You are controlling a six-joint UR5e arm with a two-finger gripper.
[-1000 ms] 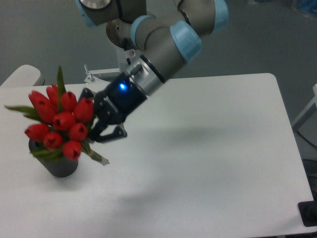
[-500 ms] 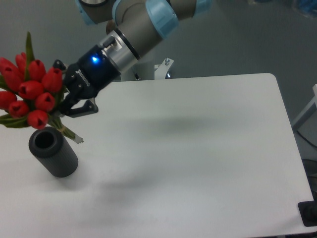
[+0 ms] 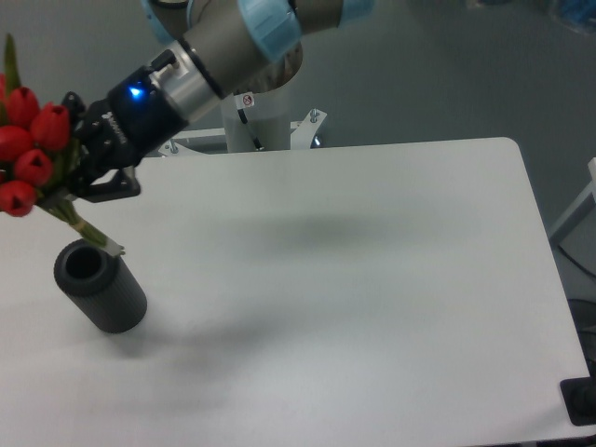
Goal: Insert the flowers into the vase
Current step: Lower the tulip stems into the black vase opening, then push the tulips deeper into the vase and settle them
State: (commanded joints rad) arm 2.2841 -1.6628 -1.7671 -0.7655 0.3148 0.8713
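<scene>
The flowers (image 3: 28,149), a bunch of red tulip buds with green leaves, hang at the far left edge, partly cut off by it. My gripper (image 3: 82,172) is shut on their pale green stems, which point down and right, their tips (image 3: 110,247) just above the rim of the vase. The vase (image 3: 101,286) is a dark grey cylinder standing on the white table at the left, its round hole open and empty. The bunch sits above and left of the vase.
The white table (image 3: 354,279) runs from the vase to the right edge. The arm's white base (image 3: 256,126) and metal brackets stand behind the table's far edge. A dark object (image 3: 582,400) sits at the lower right corner.
My gripper has carried the flowers up and to the left, from in front of the vase to above and left of it. The vase's hole has come into full view.
</scene>
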